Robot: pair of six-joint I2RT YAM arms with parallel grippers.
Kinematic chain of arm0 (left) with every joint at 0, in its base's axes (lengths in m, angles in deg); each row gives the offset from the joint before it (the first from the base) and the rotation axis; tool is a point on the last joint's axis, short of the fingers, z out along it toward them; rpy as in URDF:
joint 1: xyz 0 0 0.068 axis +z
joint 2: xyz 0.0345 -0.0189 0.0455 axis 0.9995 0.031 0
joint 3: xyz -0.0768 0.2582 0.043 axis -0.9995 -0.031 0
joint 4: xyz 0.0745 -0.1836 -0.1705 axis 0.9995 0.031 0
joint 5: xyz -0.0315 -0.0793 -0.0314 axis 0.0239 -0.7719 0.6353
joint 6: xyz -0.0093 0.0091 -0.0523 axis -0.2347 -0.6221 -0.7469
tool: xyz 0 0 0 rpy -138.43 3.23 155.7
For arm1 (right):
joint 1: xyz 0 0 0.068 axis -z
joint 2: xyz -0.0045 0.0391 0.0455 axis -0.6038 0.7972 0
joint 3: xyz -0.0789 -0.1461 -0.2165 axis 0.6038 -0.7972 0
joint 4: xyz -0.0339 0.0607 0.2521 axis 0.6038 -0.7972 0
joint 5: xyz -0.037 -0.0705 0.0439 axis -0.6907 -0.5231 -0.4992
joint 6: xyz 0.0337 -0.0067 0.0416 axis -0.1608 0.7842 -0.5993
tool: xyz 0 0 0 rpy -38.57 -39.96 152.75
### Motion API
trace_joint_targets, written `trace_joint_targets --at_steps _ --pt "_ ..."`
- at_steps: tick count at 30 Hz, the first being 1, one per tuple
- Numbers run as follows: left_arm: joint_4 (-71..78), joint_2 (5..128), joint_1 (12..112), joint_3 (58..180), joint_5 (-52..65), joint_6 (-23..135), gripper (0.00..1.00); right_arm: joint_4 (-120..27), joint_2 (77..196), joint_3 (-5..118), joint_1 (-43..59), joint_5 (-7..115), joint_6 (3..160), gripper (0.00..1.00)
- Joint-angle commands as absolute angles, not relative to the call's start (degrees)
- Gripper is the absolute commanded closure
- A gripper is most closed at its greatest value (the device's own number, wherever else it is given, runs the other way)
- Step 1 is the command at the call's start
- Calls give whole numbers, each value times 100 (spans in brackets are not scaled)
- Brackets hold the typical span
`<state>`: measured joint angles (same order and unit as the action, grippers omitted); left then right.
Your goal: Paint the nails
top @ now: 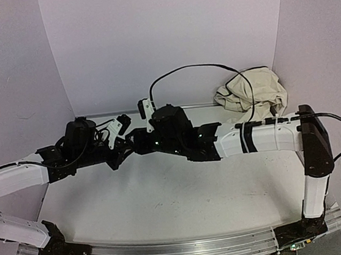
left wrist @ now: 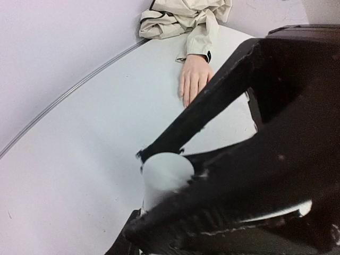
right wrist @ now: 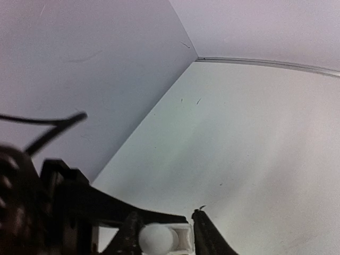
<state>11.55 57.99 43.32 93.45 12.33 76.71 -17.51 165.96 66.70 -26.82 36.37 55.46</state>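
Two arms are seen from above, bolted at the near edge of the worktop (top: 166, 195), well nearer than the whitish bottle (left wrist: 166, 172). In the top view that bottle is hidden under the two dark wrists, which meet over it. Only the wrist views show it.

In the left wrist view the left hand (left wrist: 146, 191) is seen closed on the bottle, which is gripped between its two dark fingers. Only the bottle's pale upper part shows, and its base is covered by the lower finger.

In the right wrist view a small white round thing (right wrist: 155, 238) is seen between the fingers of the right hand (right wrist: 162, 234), cut off by the lower edge. It cannot be told whether this is the top of the same bottle. The right hand's jaws are set narrowly on either side of it, and it cannot be told whether they press on it.

Beyond the bottle, towards the back right corner, one mannequin hand (left wrist: 194, 79) lies flat on the worktop, fingers pointing back towards the bottle and well apart from it. It is shown by the left wrist view alone. The nails (left wrist: 187, 101) are at its fingertips and too small to be made out. A small dark tab is seen on the cuff behind the mannequin hand, then the crumpled beige sleeve (left wrist: 183, 18). From above, only this sleeve is seen, as one heap.
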Motion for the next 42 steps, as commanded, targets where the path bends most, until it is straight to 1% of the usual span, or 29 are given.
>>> trace_joint_targets --at_steps 1,5,8,11,13,15,17,21,24,26,28,32,36,40,42 --pt "425 5773 4395 9701 1271 7609 100 -2013 15881 6402 -2536 3879 5852 54" --pt "434 5849 4395 9719 1242 7603 100 -2024 15366 6063 -2465 3881 6364 39" --pt "447 5953 4396 9732 1233 7618 100 -2070 14879 5668 -2418 3657 6796 30" --pt "469 6052 4400 9775 1111 7596 100 -2174 14454 5221 -2269 3250 7022 25" --pt "484 6115 4400 9818 879 7588 100 -2198 14202 4875 -2089 3218 7036 22" --pt "486 6164 4394 9854 470 7577 100 -2195 14013 4566 -1825 3480 6968 21" --pt "487 6228 4397 9889 -79 7560 100 -2184 13921 4382 -1548 4045 6917 20" --pt "478 6412 4401 10024 -1694 7464 100 -1874 13860 4175 -1290 5519 7153 20" --pt "478 6599 4396 10162 -2779 7330 100 -1350 13870 4108 -1282 7021 7327 21" --pt "484 6744 4394 10250 -3209 7215 100 -941 13924 4113 -1276 7997 7312 23" --pt "481 6838 4393 10295 -3503 7159 100 -585 14025 4149 -1279 8702 7236 26" --pt "487 6905 4386 10340 -3852 7110 100 -329 14373 4407 -1277 9340 7106 36" --pt "487 6923 4334 10358 -4175 7108 100 -82 14628 4609 -1278 9597 6999 40" --pt "487 6944 4280 10373 -4373 7099 100 0 14836 4804 -1285 9919 6937 49" --pt "487 6918 4274 10359 -4365 7120 100 57 14931 4850 -1280 10090 6841 50"
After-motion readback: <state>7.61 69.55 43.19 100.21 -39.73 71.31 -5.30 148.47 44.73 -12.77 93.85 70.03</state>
